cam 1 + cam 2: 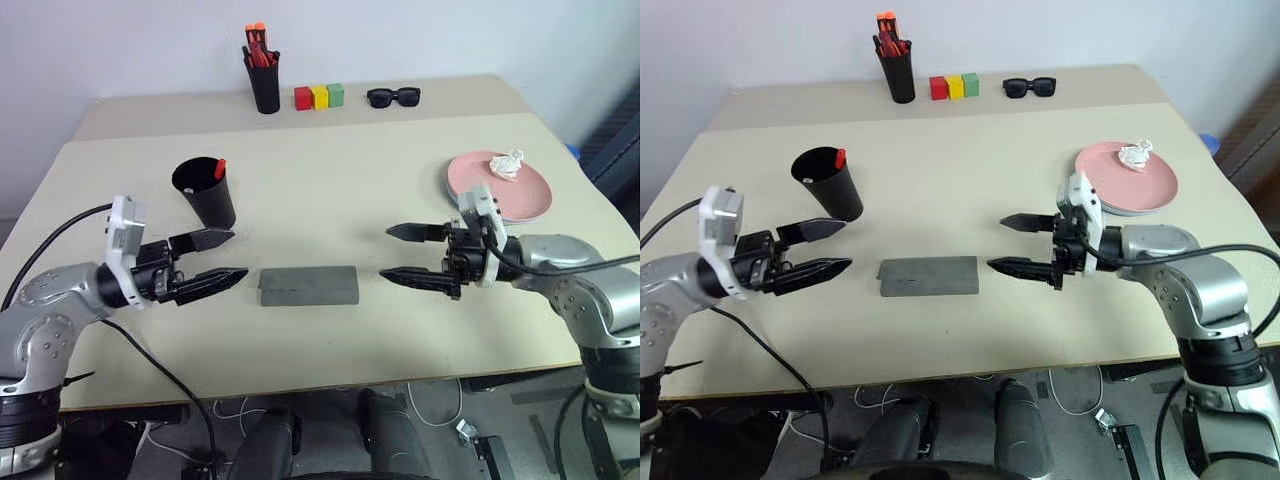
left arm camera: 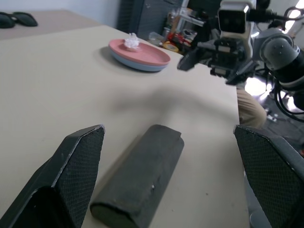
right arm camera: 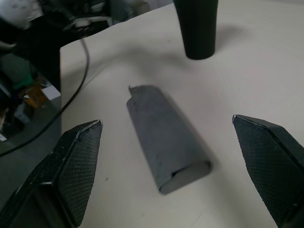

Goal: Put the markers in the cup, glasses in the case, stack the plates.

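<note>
grey case (image 1: 309,286) between left end effector (image 1: 214,260), right end effector (image 1: 403,253)

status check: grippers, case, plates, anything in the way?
Left gripper and right gripper both open, empty, flanking the case. Case closed, flat on the table. Pink plate on blue, crumpled wad on top. Nothing blocking.

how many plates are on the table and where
2: a pink plate stacked on a blue plate, whose rim peeks out beneath it, at the table's right side beyond the right gripper. Crumpled white wrapper on top.
</note>
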### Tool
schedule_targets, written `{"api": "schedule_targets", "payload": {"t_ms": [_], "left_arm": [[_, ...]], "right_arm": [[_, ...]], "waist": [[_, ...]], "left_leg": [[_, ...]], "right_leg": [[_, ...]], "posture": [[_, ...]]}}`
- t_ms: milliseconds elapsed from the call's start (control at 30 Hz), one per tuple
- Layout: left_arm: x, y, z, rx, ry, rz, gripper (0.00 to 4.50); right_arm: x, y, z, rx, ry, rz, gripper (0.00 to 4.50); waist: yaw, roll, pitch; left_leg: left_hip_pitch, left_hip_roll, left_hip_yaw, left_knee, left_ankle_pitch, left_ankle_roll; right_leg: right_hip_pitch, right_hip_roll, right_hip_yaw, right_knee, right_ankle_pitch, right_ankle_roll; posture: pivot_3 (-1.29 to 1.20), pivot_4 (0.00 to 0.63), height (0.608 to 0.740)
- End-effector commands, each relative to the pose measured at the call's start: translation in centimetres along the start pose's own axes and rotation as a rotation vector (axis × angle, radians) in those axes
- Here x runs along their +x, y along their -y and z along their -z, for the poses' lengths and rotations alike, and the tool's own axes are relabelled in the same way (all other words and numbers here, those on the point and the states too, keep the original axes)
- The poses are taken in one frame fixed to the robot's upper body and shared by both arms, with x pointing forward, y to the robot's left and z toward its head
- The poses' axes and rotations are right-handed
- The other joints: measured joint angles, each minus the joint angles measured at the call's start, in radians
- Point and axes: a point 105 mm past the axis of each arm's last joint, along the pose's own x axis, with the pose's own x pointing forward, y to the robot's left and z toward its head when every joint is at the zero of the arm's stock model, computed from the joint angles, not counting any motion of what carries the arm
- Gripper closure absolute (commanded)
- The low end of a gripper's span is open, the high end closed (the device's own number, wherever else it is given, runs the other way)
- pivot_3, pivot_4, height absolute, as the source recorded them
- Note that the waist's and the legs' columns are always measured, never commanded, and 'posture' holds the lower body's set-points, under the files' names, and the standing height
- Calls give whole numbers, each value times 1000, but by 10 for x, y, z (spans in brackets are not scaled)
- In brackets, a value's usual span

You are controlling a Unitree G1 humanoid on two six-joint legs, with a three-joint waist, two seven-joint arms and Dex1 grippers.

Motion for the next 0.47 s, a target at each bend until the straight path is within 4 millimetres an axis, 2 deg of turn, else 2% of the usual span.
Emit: {"api": "schedule_targets", "payload": {"t_ms": [33, 133, 367, 467], "left_arm": [[-11, 6, -10, 59, 14, 5, 0], [-14, 4, -11, 116, 13, -11, 0], [-11, -20, -2, 203, 50, -148, 0], [-1, -4, 5, 195, 55, -89, 0]], "right_arm": [[0, 0, -4, -173, -45, 18, 18], [-10, 2, 2, -237, -108, 7, 18], [-19, 9, 6, -214, -136, 51, 18], [-23, 10, 11, -212, -168, 57, 18]], "waist": [[9, -1, -1], [11, -1, -1], [5, -1, -1], [7, -1, -1]], "left_leg": [[0, 3, -1, 1, 0, 0], [-2, 4, 0, 0, 0, 0], [-2, 3, 1, 0, 0, -1], [-2, 4, 1, 0, -1, -1]], "right_leg": [[1, 1, -2, 0, 0, 0], [0, 1, -3, -1, 3, -1], [-1, 0, -2, -2, 4, 0], [-1, 0, -2, -2, 4, 0]], "posture": [[0, 150, 740], [0, 150, 740], [0, 150, 740], [0, 150, 740]]}}
